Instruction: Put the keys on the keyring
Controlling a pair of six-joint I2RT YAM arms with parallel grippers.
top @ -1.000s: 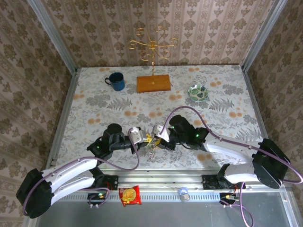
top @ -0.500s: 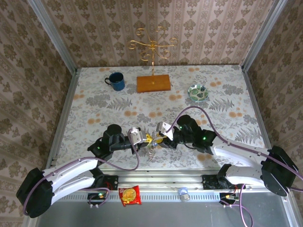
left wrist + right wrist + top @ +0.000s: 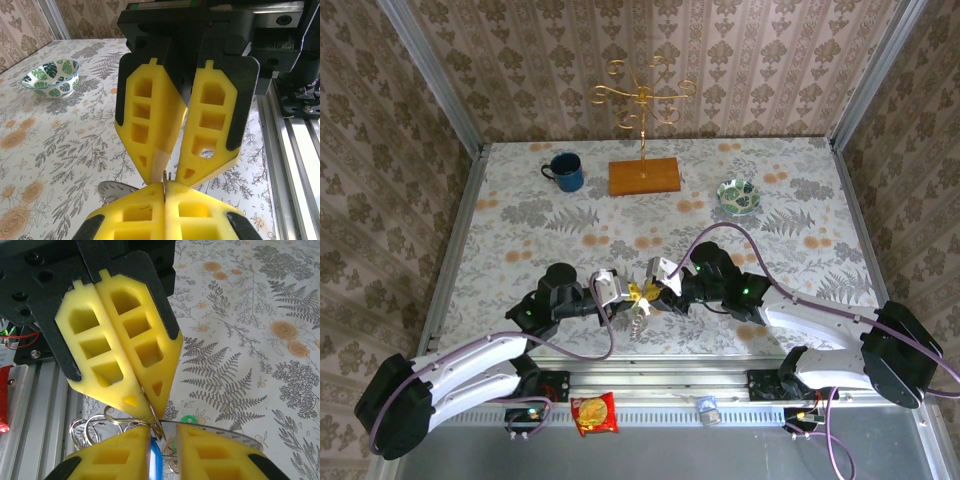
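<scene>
Over the tabletop's [image 3: 520, 220] near edge, seen from above, the right end effector [image 3: 650, 289] has swung out and come back tip to tip with the left end effector [image 3: 628, 292]. I judge this a re-grip, so threading is unfinished. A metal bunch [image 3: 638, 326] dangles below them.

Left wrist view: the left one is clamped on a thin wire loop [image 3: 165, 176], with the grey keyring [image 3: 112, 190] just beside it.

Right wrist view: the right fingers stand slightly apart with the blue key [image 3: 156, 467] between them; whether they grip it, I cannot tell. The green key [image 3: 187, 420] lies by the keyring's band.
</scene>
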